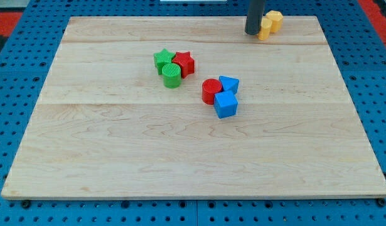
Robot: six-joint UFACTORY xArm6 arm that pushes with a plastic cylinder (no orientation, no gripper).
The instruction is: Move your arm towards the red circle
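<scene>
**Tip at 12 o'clock, red circle mid-bench**

No hand on this rig, so no jaw state; just my tip (253,32), touching the yellow blocks (268,24). Red circle (211,90) touches the blue triangle-ish block (229,83) and blue cube (226,105), toward 7 o'clock from the tip. Looks light, rigid, likely slides easily on the bench (117,157). Nothing to grip: meet its open 10 o'clock side.

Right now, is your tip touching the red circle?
Apart. The camera view shows my tip near the view's top, beside the yellow blocks, with bare board between it and the red circle lower down.
</scene>
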